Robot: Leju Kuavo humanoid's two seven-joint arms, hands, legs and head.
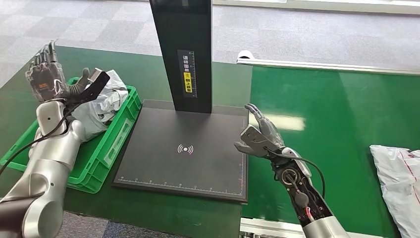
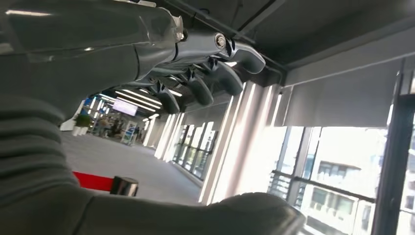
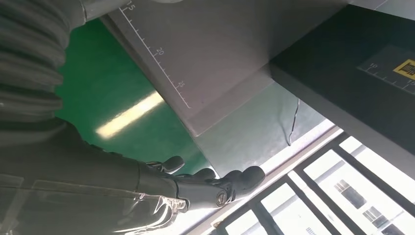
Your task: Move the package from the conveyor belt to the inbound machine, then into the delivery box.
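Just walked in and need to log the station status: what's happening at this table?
A humanoid robot is sorting packages. Its left hand is raised, open and empty, above the green delivery box, which holds a grey package. Its right hand hovers empty by the black inbound machine, whose plate is bare. Another package waits on the green conveyor belt.
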